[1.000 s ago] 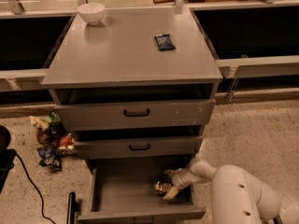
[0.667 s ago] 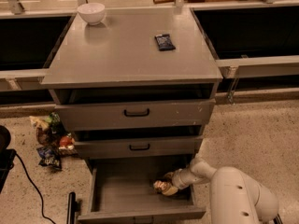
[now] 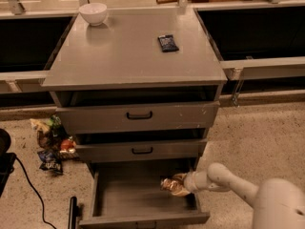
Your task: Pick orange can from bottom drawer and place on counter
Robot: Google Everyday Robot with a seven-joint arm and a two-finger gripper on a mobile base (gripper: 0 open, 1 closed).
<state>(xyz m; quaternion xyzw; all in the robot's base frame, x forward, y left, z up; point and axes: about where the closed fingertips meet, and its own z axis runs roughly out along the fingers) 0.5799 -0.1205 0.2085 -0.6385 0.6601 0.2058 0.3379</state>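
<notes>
We see the bottom drawer (image 3: 119, 197) pulled out below the front edge of the counter (image 3: 124, 56); the orange can (image 3: 170, 186) is inside it, tilted, held just above the right side of the grey floor, below the counter's front right corner; the gripper (image 3: 180, 183) reaches in from the right on a white arm (image 3: 228, 185) and sits right against the can; the claw is clamped on the can. On the counter a white bowl (image 3: 93, 13) stands at the far left corner; a dark blue packet (image 3: 167, 43) lies flat nearer the right edge, towards the far side. The two upper drawers (image 3: 139, 115) are slightly open; crumpled snack packets (image 3: 50, 144) lie on the floor to the left.
</notes>
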